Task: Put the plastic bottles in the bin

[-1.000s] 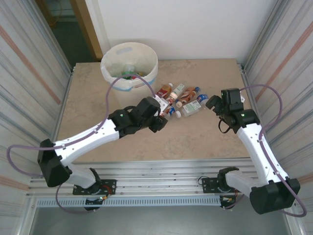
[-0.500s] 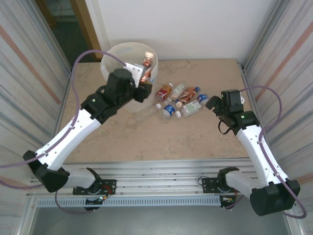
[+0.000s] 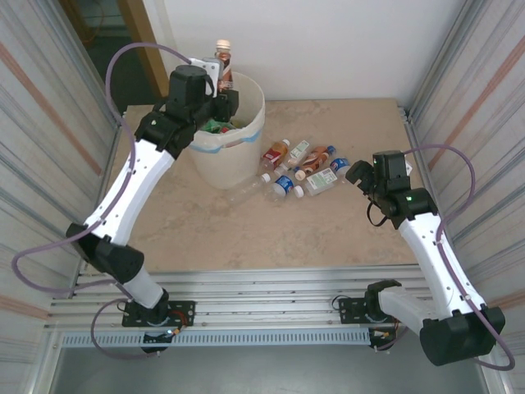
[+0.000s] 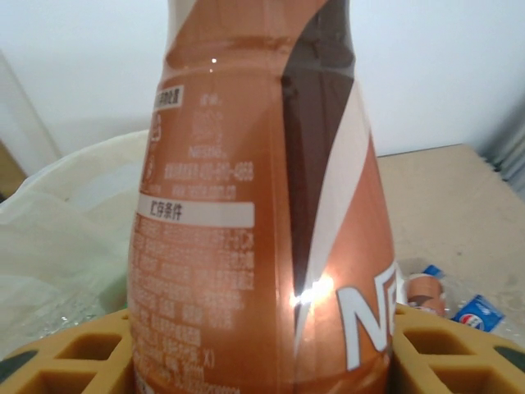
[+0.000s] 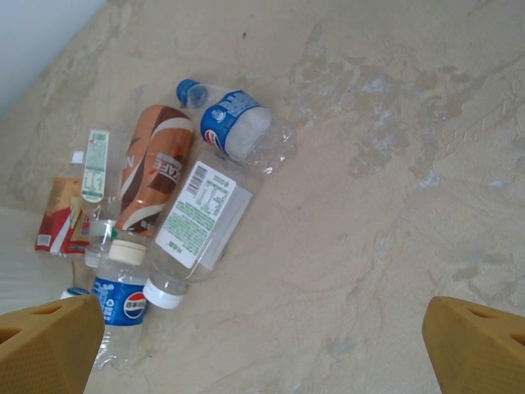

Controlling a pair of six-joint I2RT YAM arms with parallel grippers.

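Left claw is clamped on an upright brown plastic bottle above the round cream-white bin. Right claw gapes wide beside the heap of small clear bottles lying on the beige table near the bin.

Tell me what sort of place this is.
Probably a robotics test cell: two arms on an aluminium rail, corrugated metal walls either side, plastic bottles and a bin staged on the table.

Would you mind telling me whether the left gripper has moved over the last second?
Yes. The left gripper, shut on the brown bottle, has swung from beside the bottle pile up and back over the bin.
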